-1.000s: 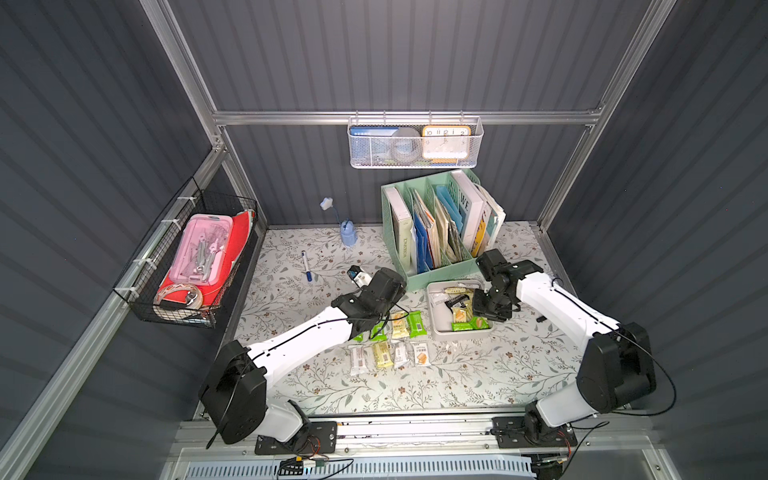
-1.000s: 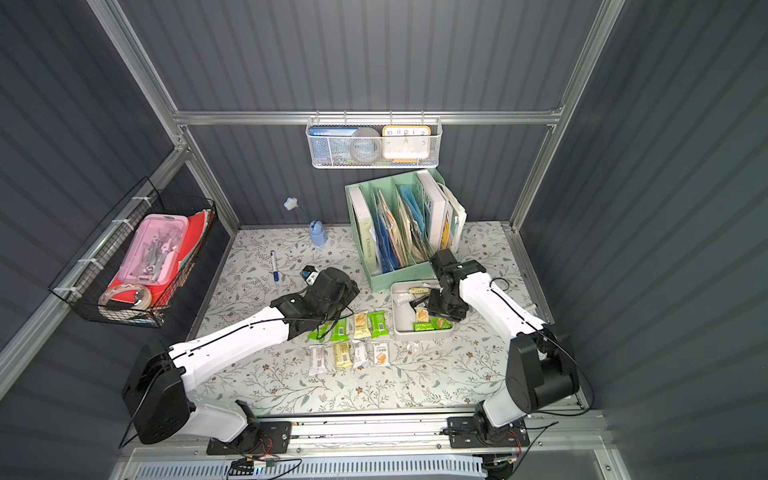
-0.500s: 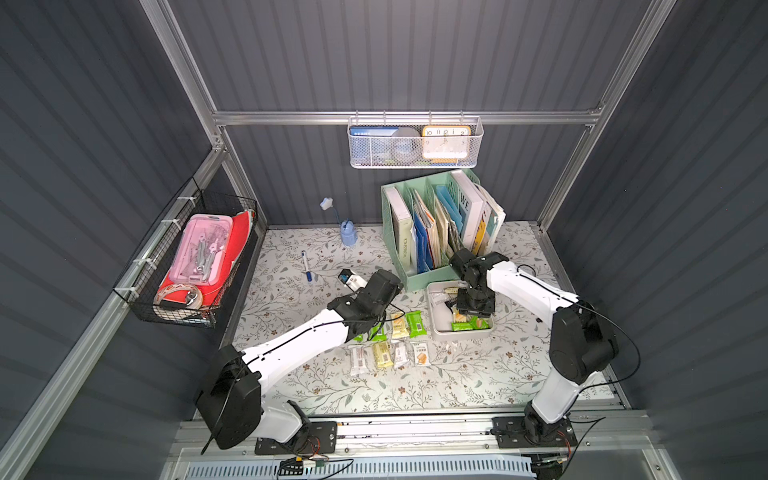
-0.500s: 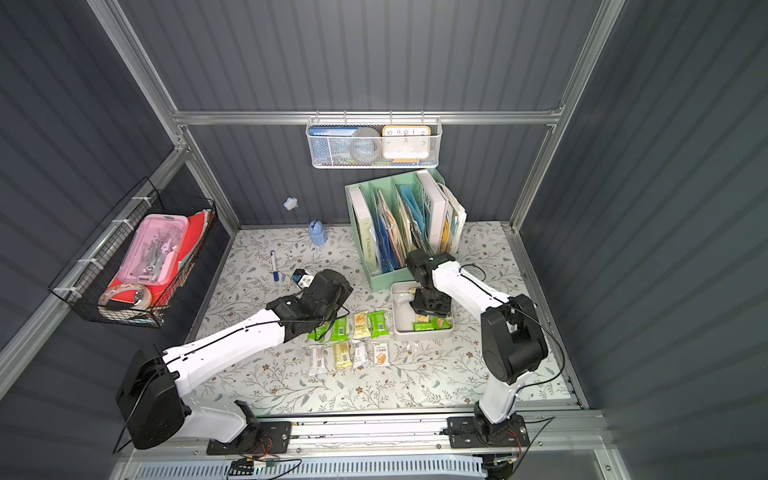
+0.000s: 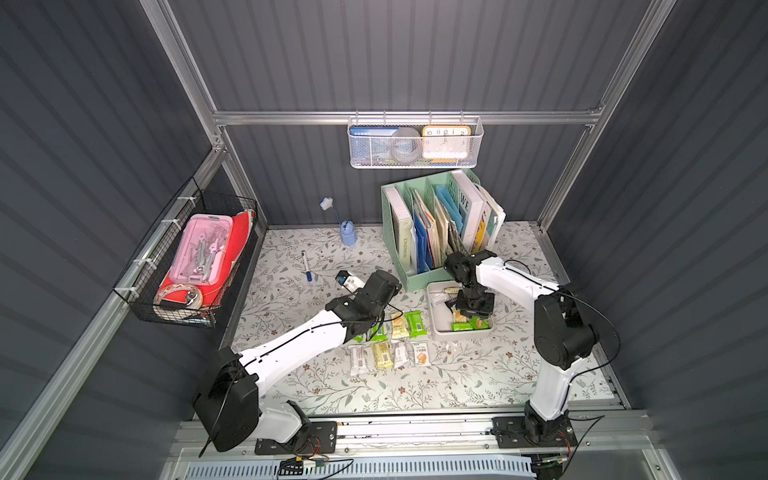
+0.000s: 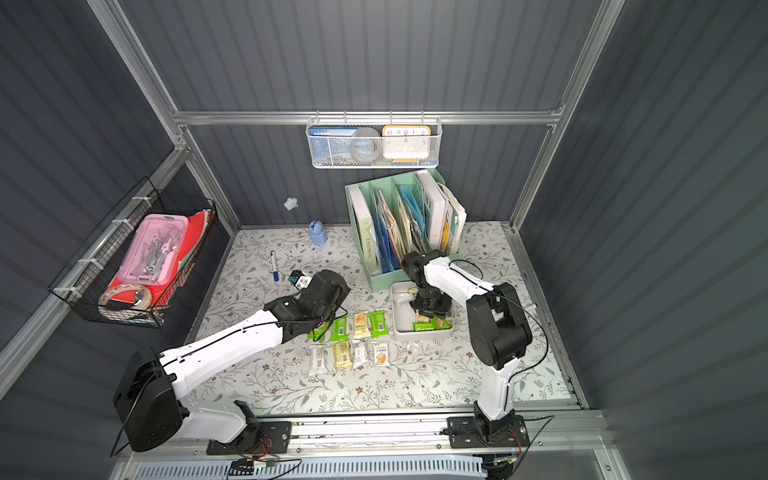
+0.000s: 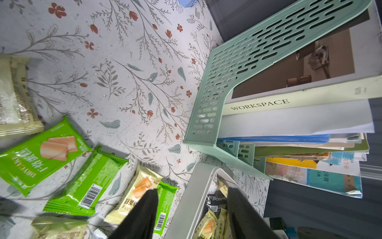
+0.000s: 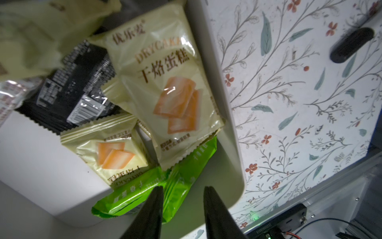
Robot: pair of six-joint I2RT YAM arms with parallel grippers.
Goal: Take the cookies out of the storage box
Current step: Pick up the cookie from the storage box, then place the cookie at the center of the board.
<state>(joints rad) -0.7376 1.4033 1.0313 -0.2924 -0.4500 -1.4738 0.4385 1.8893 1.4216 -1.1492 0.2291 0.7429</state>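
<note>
The storage box (image 5: pixel 432 309) (image 6: pixel 397 316), a shallow light-grey tray, sits in front of the file organiser. Inside it lie pale yellow (image 8: pixel 169 82), black (image 8: pixel 68 93) and green (image 8: pixel 144 190) cookies. More cookies (image 5: pixel 399 336) (image 6: pixel 353 336) lie in two rows on the table left of the box. My right gripper (image 8: pixel 184 189) (image 5: pixel 471 305) hangs open inside the box, its fingertips on either side of the green packet's end. My left gripper (image 7: pixel 192 190) is open, high above the box's left rim (image 7: pixel 192 202): one finger is over a yellow packet (image 7: pixel 136 192) on the table, the other is over the box.
The mint-green file organiser (image 5: pixel 436 224) (image 7: pixel 217 82) stands right behind the box. A pen (image 5: pixel 306 266) and a small blue bottle (image 5: pixel 348 235) lie at the back left. A black wire basket (image 5: pixel 187 257) hangs on the left wall, a white mesh basket (image 5: pixel 415 143) on the back rail.
The right arm's elbow swung in toward the left while its gripper stayed over the box, and its jaws narrowed. The left arm barely shifted.
</note>
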